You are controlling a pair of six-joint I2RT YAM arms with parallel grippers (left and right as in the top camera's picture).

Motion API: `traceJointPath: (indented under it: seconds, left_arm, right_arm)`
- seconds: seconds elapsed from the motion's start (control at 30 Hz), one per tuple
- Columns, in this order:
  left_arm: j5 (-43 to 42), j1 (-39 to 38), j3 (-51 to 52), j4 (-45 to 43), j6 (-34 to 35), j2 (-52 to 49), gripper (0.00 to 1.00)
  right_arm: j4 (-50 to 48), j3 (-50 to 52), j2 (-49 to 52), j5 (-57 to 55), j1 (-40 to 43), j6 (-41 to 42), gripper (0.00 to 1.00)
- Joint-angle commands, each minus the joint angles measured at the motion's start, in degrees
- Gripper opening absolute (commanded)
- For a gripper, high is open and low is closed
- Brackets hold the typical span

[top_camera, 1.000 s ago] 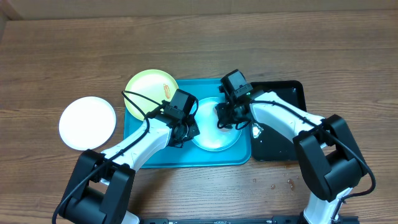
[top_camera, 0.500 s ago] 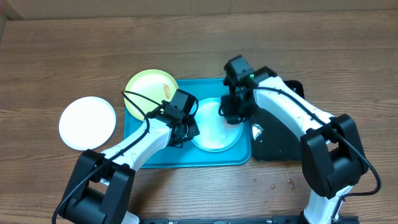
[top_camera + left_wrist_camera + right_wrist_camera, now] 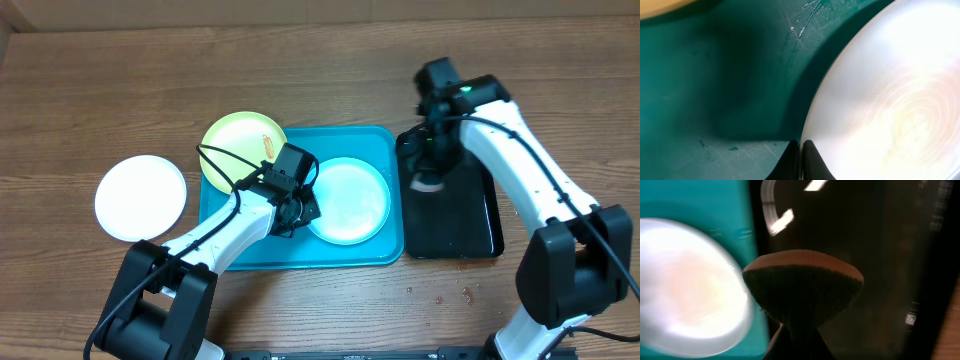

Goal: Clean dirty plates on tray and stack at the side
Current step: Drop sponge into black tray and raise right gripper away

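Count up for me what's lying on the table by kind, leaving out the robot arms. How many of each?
Plates: 3 (white plate, lime green plate, light blue plate)
Trays: 2 (turquoise tray, black tray)
Scrubbing pad: 1, held above the black tray
Total: 6

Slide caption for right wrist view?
Right tool holds scrub pad over black tray; light blue plate on turquoise tray at left.

The left arm bends low, the left gripper (image 3: 800,152) pinching the light blue plate (image 3: 880,100). The right arm reaches far, the right gripper (image 3: 799,340) squeezing a sponge (image 3: 802,287).
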State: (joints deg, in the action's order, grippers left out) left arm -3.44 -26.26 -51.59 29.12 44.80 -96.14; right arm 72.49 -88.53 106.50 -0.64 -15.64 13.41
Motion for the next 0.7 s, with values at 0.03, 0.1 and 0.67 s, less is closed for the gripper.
traceJointPath:
  seconds: [0.03,0.1,0.67]
  left_arm:
    - [1.0,0.0,0.1,0.6,-1.1,-1.3,0.04]
    - [1.0,0.0,0.1,0.6,-1.1,-1.3,0.04]
    - [1.1,0.0,0.1,0.6,-1.1,-1.4,0.08]
  right_arm:
    - [-2.0,5.6,-0.9,-5.6,2.8,-0.3,0.04]
    - [-5.1,9.4,-0.9,-6.1,3.8,-0.4,0.04]
    - [-15.6,16.2,-1.0,-3.8,5.2,-1.5,0.60]
